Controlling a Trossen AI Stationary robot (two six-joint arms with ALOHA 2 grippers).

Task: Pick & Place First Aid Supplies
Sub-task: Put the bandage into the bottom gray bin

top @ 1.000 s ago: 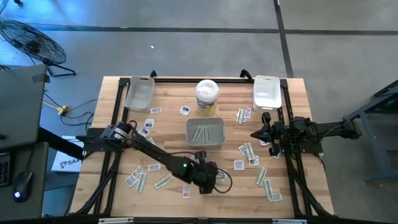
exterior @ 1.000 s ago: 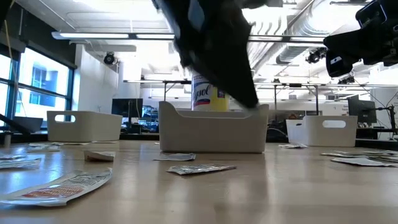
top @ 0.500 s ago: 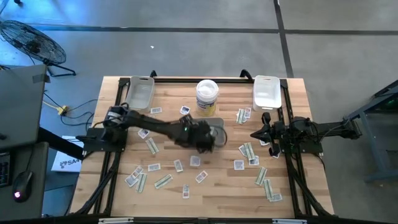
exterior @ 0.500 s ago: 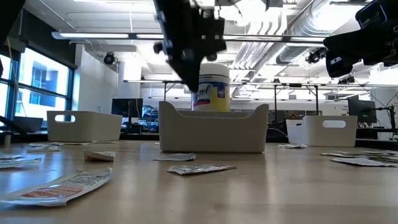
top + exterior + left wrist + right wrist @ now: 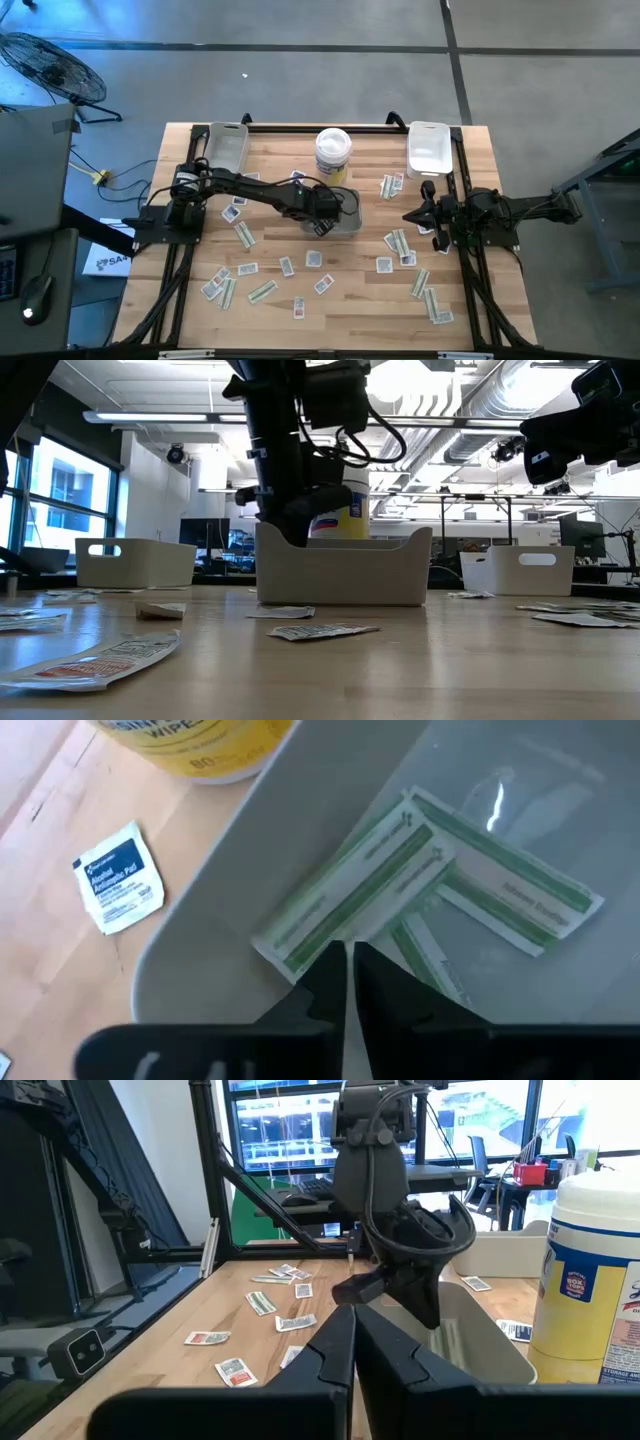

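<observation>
My left gripper hangs over the near left part of the grey tray at the table's middle, pointing steeply down, its fingers shut but for a thin slit. Several long pale strip packets lie flat on the tray's floor, and one strip's end lies right at the fingertips. More first aid packets lie loose on the wood: strips and small white squares. My right gripper waits shut at the table's right side, held level. My left gripper's fingertips stand from above over the near end of a strip packet that lies in the grey tray. The fingers themselves hide that spot, and I cannot tell whether they touch the strip.
The tall white tub with a yellow label stands just beyond the grey tray. A grey tray sits at the far left and a white one at the far right. Packets cluster near left and right.
My left gripper has swung from the table's near edge toward the far edge and now stands over the middle grey tray. It has rolled about its pointing line on the way and stayed at about the same height.
</observation>
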